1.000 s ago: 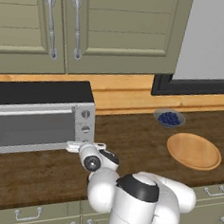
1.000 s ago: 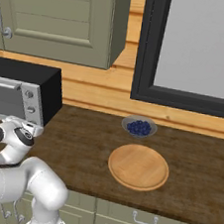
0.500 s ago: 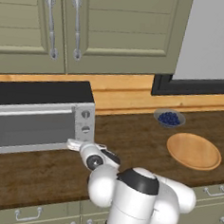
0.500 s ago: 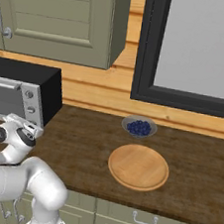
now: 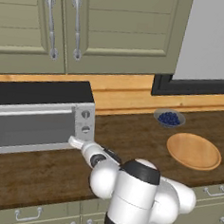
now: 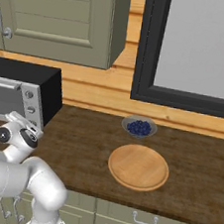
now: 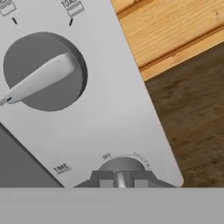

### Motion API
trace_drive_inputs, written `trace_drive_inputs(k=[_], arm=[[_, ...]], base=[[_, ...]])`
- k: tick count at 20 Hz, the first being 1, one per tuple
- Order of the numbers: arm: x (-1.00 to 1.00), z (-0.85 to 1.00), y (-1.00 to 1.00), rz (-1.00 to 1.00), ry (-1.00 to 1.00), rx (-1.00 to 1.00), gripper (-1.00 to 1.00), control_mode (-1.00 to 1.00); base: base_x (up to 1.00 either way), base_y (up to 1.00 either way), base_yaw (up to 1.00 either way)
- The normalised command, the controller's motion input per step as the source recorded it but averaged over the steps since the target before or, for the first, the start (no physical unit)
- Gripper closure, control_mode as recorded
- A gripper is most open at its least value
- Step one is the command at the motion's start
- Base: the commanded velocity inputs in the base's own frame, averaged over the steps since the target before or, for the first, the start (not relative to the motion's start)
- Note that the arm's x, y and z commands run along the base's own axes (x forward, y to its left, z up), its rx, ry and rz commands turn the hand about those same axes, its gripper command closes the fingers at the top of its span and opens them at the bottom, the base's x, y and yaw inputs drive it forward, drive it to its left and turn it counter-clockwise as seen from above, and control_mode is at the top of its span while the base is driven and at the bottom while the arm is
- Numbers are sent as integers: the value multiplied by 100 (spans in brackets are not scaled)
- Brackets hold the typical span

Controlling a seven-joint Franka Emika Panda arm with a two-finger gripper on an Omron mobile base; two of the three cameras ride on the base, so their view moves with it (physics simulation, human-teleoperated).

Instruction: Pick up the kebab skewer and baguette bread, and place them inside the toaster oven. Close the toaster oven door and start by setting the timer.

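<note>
Blueberry bowl (image 5: 169,118) behind wooden plate (image 5: 193,151), countertop (image 5: 131,134).

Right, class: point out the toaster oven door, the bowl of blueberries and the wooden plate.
toaster oven door (image 5: 34,127): left base view, middle of the grey glass.
bowl of blueberries (image 5: 169,118): left base view, on the berries.
wooden plate (image 6: 139,166): right base view, centre of its bare face.

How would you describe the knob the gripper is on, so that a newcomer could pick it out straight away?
Start at the toaster oven on the left of the wooden counter and look at its silver panel of knobs on the right. The timer knob is the lowest one, marked TIME beside it, with the gripper shut on its ridge. The larger-looking knob above it stands free.
</note>
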Motion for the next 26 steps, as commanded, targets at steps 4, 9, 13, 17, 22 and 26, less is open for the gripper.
trace_drive_inputs(k=[4, 9, 13, 17, 22, 26], arm=[[-9, -25, -18, 0, -8, 23, 100, -100], [-18, -23, -16, 0, -11, 24, 100, -100], [-21, -18, -15, 0, -10, 25, 100, -100], [-26, -16, -17, 0, -9, 26, 100, -100], [-19, -16, -12, 0, -6, 26, 100, -100], [-6, -13, -2, 0, -2, 22, 100, -100]], base=[[0, 0, 0], [0, 0, 0], [0, 0, 0], [0, 0, 0], [0, 0, 0], [0, 0, 0]])
